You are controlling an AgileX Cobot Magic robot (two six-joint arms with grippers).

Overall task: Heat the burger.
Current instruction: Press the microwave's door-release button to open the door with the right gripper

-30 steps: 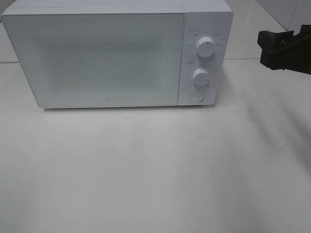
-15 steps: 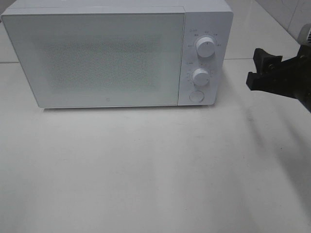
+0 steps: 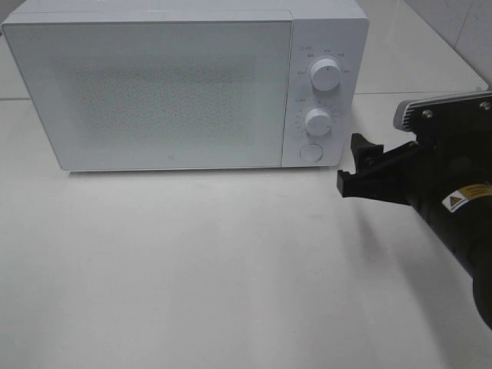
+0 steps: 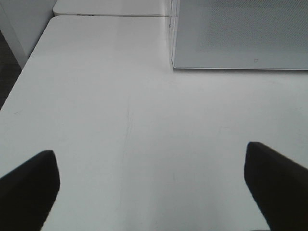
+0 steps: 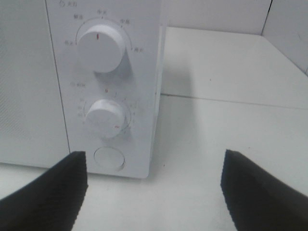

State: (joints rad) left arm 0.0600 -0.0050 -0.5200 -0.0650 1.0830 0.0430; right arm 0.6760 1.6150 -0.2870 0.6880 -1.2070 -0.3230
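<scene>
The burger is out of view in every frame. A white microwave stands at the back of the table with its door shut. My right gripper hangs open just right of the microwave's lower front corner, with nothing between its black fingers. In the right wrist view, that gripper faces the control panel with the upper knob, the lower knob and the round button. My left gripper is open and empty above the bare table, the microwave ahead of it.
The white table stretches in front of the microwave. Its left edge shows in the left wrist view. Tiled wall shows at the far right. The knobs and the button sit on the microwave's right side.
My right arm has come down and leftward from the upper right edge, and now sits close to the microwave's control panel. Its jaws stayed open. The left arm has not moved.
</scene>
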